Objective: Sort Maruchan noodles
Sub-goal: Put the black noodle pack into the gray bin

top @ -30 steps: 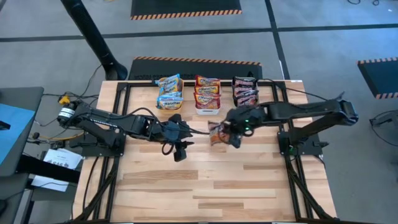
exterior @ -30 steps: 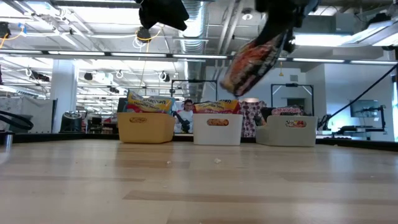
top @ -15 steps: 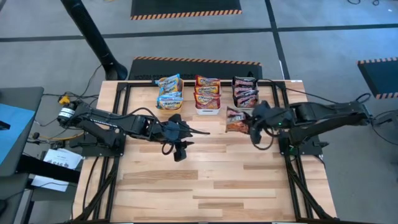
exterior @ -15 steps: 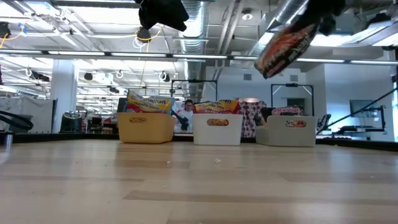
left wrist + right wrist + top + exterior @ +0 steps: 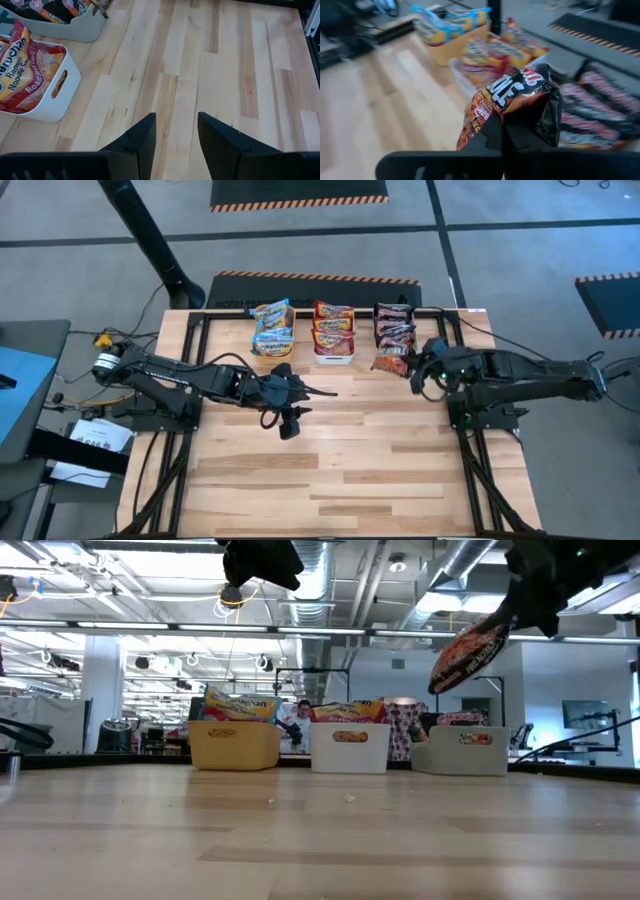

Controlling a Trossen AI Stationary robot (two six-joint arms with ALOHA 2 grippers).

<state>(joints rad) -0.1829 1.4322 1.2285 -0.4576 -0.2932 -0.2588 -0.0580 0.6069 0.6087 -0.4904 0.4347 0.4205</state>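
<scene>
Aloft, right claw (image 5: 416, 367) pinching crinkly dark packet (image 5: 391, 361) near grey bin (image 5: 462, 751), left claw (image 5: 176, 131) parted, idle

Three bins (image 5: 333, 356), two arms (image 5: 190, 380)

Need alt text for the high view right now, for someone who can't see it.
Seen from above, the right gripper holds a dark noodle packet beside the grey bin. The left gripper hangs open over bare table.
</scene>
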